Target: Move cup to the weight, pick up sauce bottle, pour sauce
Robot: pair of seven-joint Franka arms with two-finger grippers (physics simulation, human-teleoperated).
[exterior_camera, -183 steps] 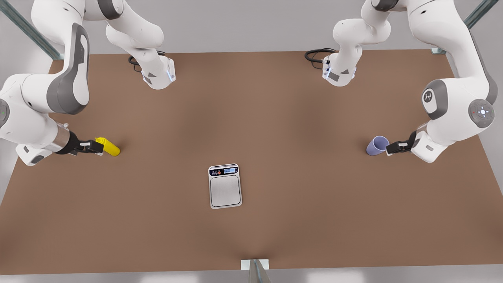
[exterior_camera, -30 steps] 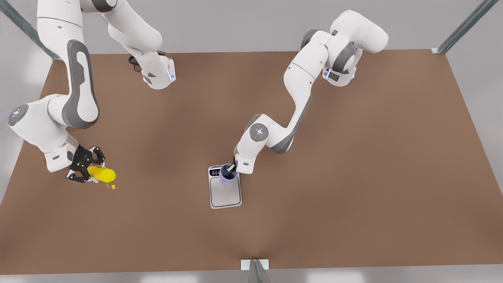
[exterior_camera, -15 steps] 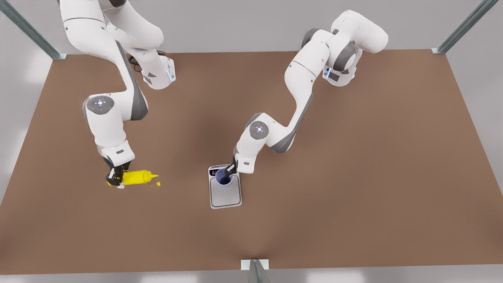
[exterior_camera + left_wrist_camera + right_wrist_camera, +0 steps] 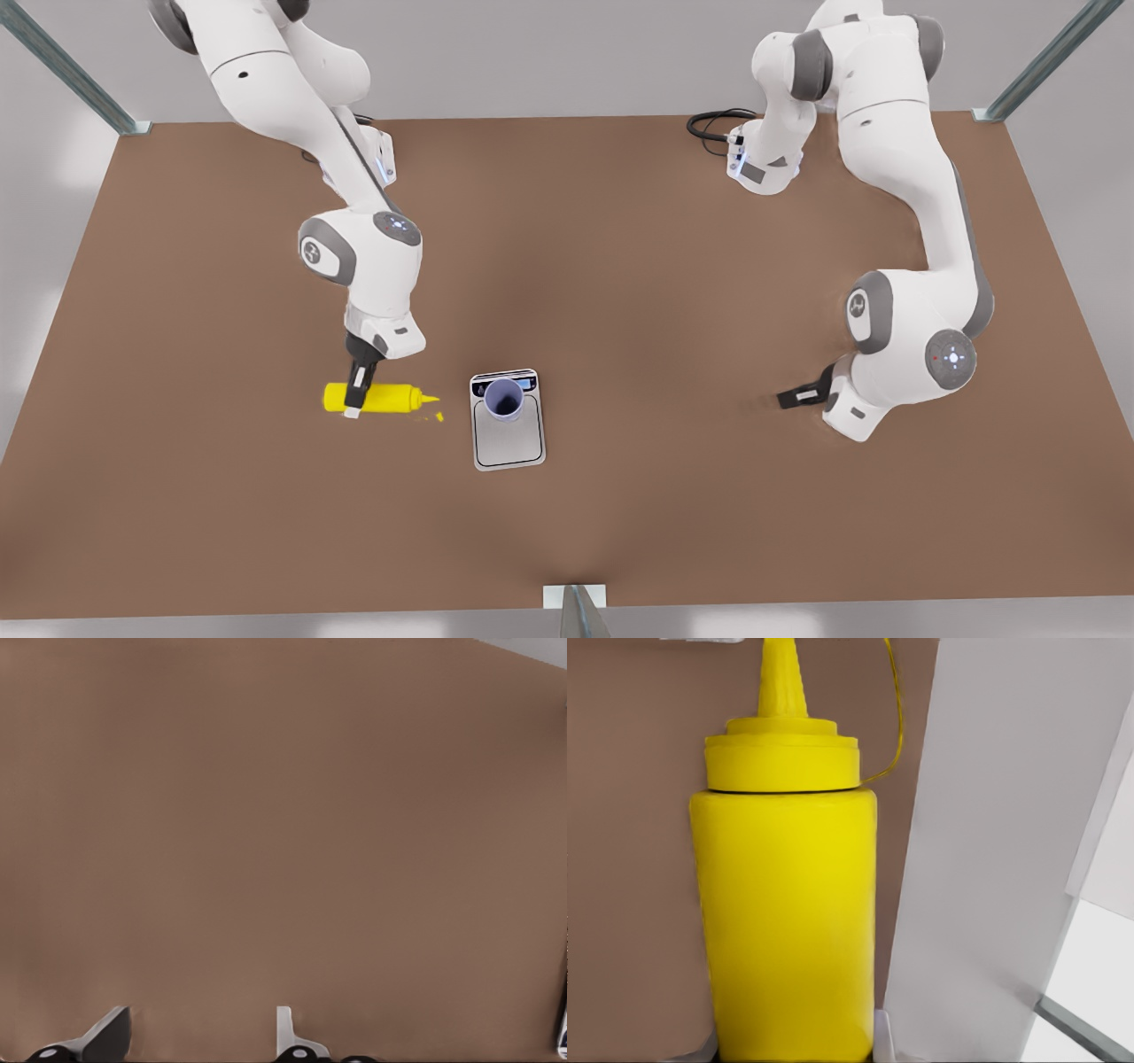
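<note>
The yellow sauce bottle (image 4: 390,398) is held level just left of the weight (image 4: 509,443) in the front view, its nozzle pointing at the weight. My right gripper (image 4: 356,394) is shut on the bottle's rear half. In the right wrist view the sauce bottle (image 4: 788,904) fills the space between my right gripper (image 4: 793,1047) fingers. The bottle's yellow tip cap hangs by the nozzle. The lavender cup (image 4: 503,398) stands upright on the weight near its display. My left gripper (image 4: 793,398) waits open over bare table at the front view's right, with its fingertips (image 4: 288,1028) apart.
The brown table (image 4: 664,496) has a metal bracket (image 4: 576,607) at its near edge. A black cable (image 4: 716,121) coils by the arm base at the back right. A thin yellow strap loops from the bottle cap.
My right gripper carried the sauce bottle rightward, close to the weight. My left gripper let go of the cup, which now stands on the weight, and drew far back to the front view's right.
</note>
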